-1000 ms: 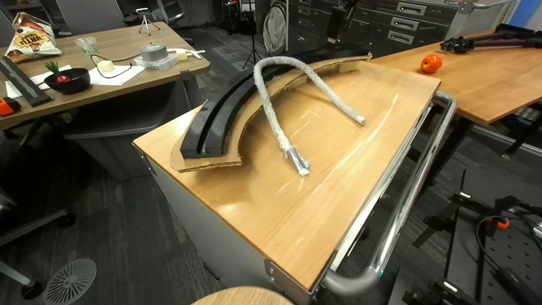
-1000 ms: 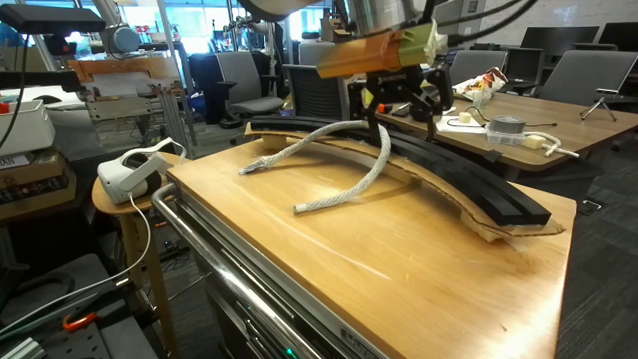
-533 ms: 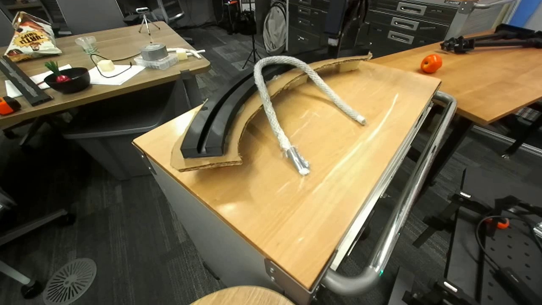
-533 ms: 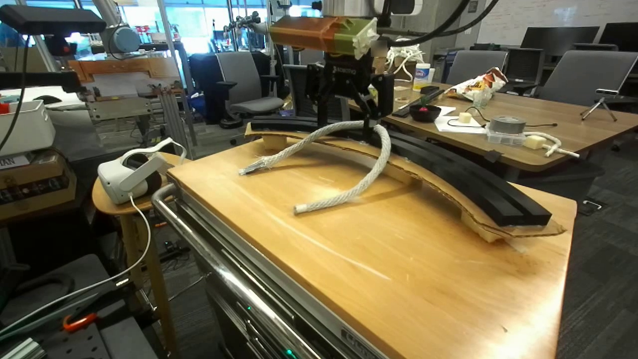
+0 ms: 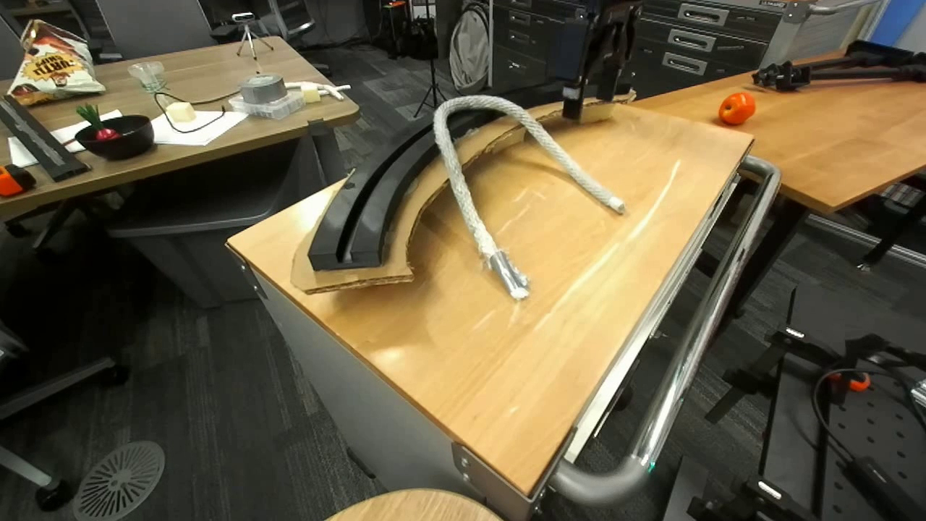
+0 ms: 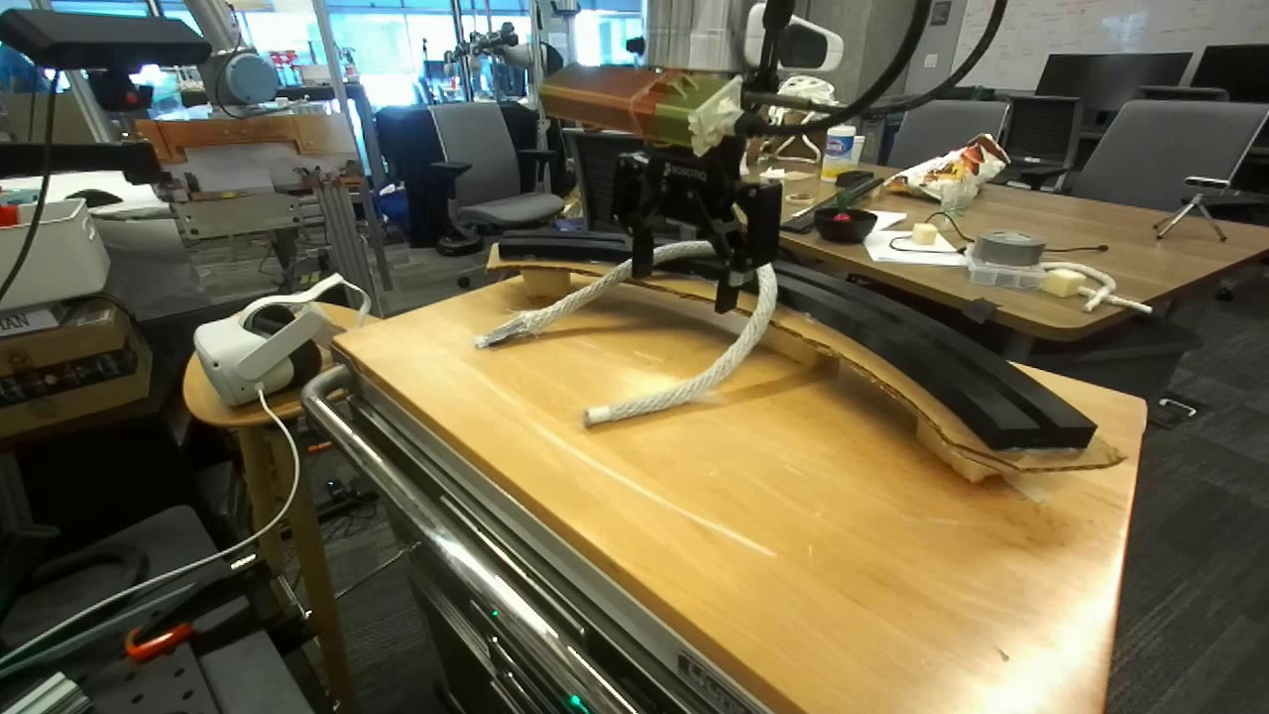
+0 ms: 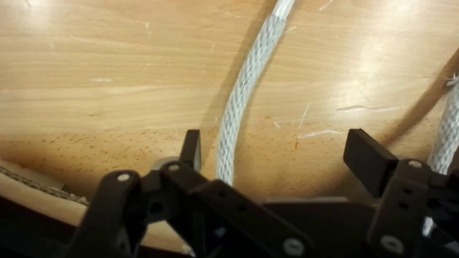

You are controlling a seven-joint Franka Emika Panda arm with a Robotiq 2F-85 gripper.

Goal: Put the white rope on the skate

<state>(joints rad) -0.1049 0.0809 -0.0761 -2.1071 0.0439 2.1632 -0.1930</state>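
Bent into an arch, the white rope [image 5: 459,184] has its two ends on the wooden tabletop and its bend raised at the inner edge of the skate [image 5: 377,228]. Whether the bend touches the skate I cannot tell. The skate [image 6: 922,359] is a black grooved arc. My gripper [image 6: 684,285] hangs over the tabletop on the skate's inner side, pointing down, its jaws wide apart. In the wrist view one length of white rope [image 7: 236,104] passes between the fingers of my gripper [image 7: 278,147], nearer the left one and clear of both. Another length lies beyond the right finger.
Cardboard [image 6: 843,354] on small wooden blocks lies under the skate. A chrome rail [image 5: 694,347] runs along the cart's edge. A brown table [image 6: 1100,233] with several small items stands behind, and a stool [image 6: 213,402] holds a white headset.
My open gripper has come from behind the rope's bend, over the skate, to the tabletop side, lower and in front of the skate. The rope has stayed nearly still.
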